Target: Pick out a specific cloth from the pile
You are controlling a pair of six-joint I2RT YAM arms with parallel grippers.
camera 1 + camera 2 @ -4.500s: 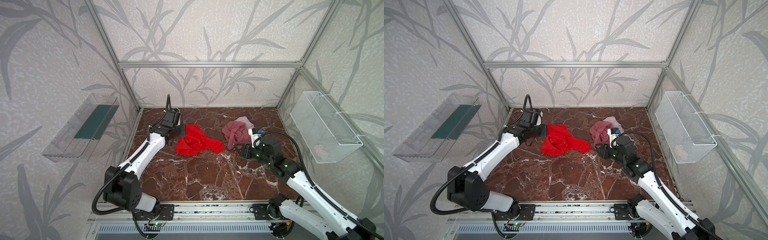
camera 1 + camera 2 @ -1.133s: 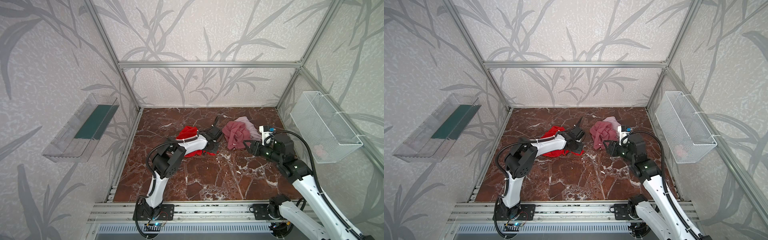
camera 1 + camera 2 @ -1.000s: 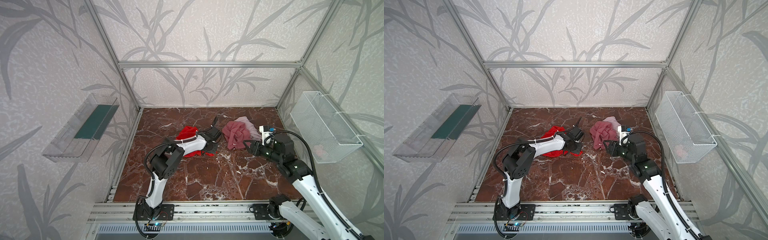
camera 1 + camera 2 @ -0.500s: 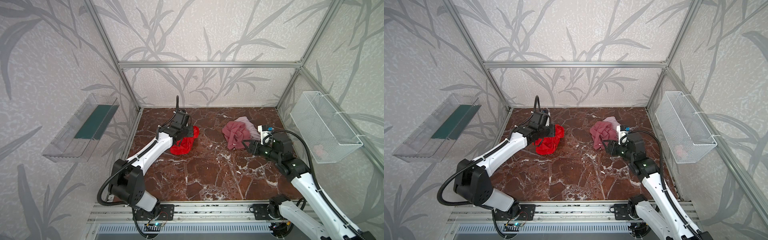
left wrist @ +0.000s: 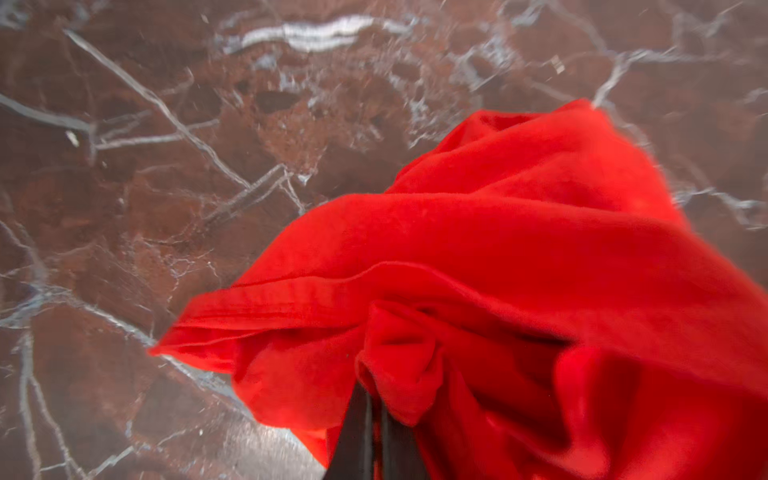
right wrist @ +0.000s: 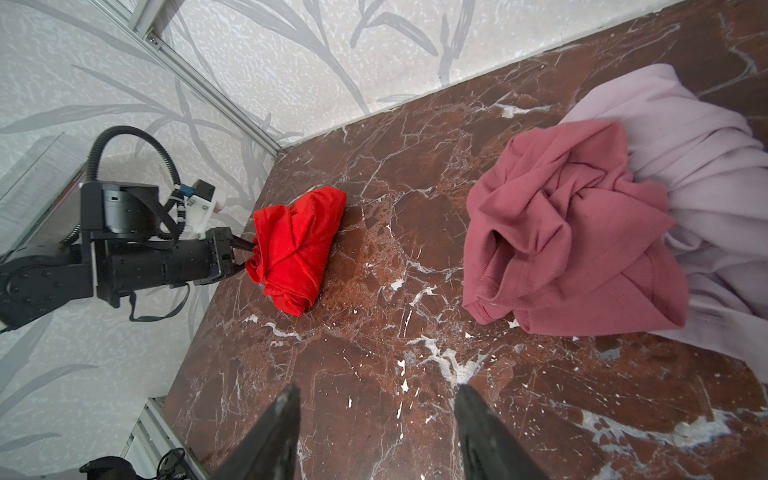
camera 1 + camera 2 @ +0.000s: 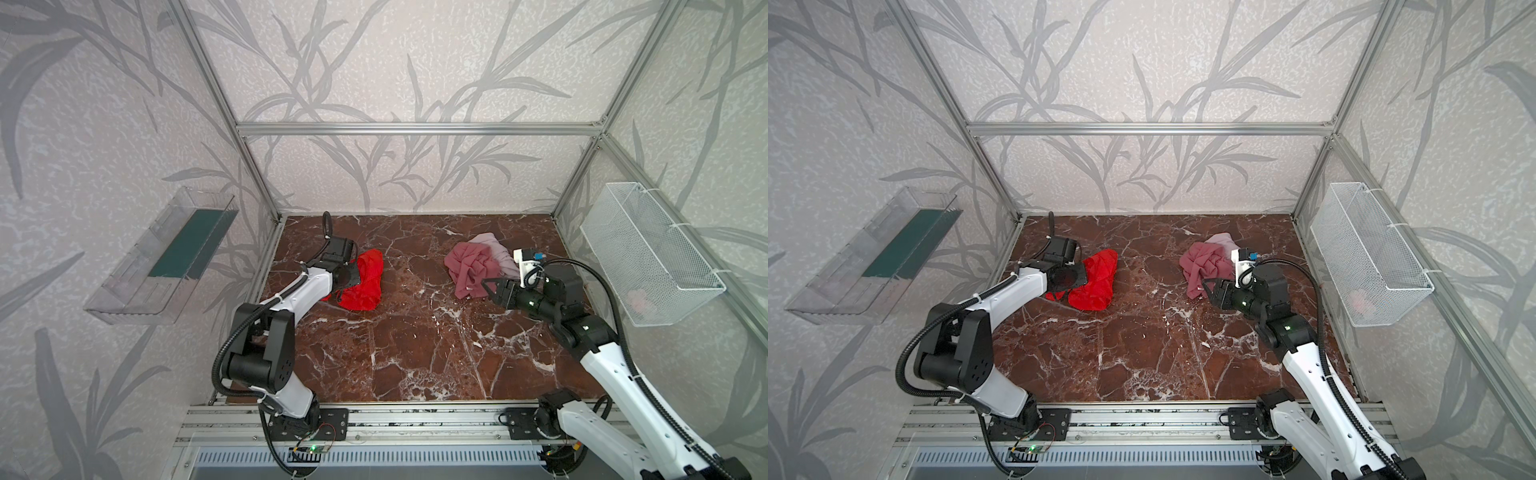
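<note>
Red cloth (image 7: 365,282) pinched in closed left hand (image 6: 245,255), trailing from it toward pile (image 7: 471,266) yet well apart; right hand (image 6: 376,392), spread and empty, just beside pile.

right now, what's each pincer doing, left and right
Left pincer: shut on the red cloth.
Right pincer: open, holding nothing.

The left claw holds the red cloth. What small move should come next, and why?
Probably open the left claw and let go. The red cloth seems to rest on the marble table, well apart from the pile of rose and pale pink cloths, so the picking looks done.
</note>
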